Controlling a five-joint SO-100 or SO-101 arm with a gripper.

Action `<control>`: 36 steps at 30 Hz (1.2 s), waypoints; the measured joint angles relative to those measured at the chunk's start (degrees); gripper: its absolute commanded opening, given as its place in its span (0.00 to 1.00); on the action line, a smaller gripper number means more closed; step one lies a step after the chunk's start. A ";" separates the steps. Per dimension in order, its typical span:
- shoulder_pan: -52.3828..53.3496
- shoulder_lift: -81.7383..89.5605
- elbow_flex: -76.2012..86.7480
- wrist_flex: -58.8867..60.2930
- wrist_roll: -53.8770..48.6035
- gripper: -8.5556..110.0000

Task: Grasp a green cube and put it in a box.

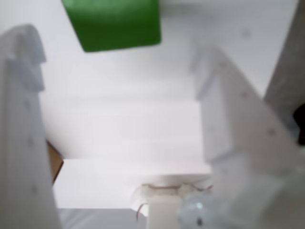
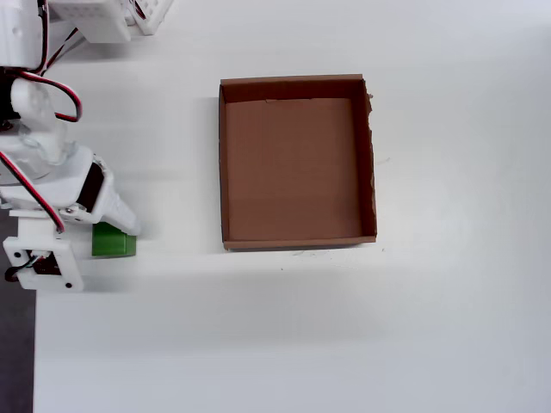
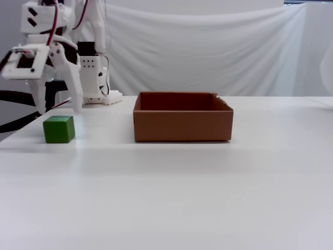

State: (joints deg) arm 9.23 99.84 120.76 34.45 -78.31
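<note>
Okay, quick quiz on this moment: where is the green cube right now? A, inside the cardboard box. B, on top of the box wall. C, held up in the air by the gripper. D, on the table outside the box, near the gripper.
D: the green cube sits on the table, apart from the empty box, with the open gripper above it.

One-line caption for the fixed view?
Open gripper hovers above the green cube on the white table, left of the empty box.

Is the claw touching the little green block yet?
Apart. In the fixed view the gripper hangs open above the green cube, with white table showing between the fingertips and the cube's top.
</note>
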 measured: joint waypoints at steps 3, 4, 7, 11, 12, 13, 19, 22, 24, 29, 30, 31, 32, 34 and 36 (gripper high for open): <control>-0.09 -2.81 -0.79 -1.49 -1.23 0.33; -0.09 -3.78 -1.41 -2.02 -1.41 0.33; 0.00 -7.03 -4.75 -2.46 -1.49 0.33; 0.00 -10.81 -7.91 -2.46 -1.49 0.33; 0.00 -11.43 -8.26 -2.55 -1.49 0.33; 0.00 -11.78 -8.44 -2.55 -1.49 0.33; -0.18 -12.66 -8.70 -2.55 -1.49 0.33; -0.53 -13.18 -8.70 -2.46 -1.49 0.33; -0.53 -13.54 -8.70 -2.46 -1.49 0.33; -1.05 -14.50 -8.70 -2.46 -1.49 0.31; -1.05 -14.50 -8.70 -2.46 -1.49 0.31; -1.14 -14.50 -8.70 -2.46 -1.49 0.31; -1.23 -14.50 -8.70 -2.46 -1.49 0.30; -1.23 -14.50 -8.70 -2.11 -1.49 0.30; -1.58 -14.50 -8.70 -1.49 -1.49 0.29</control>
State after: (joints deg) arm 7.65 85.34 112.06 32.96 -79.80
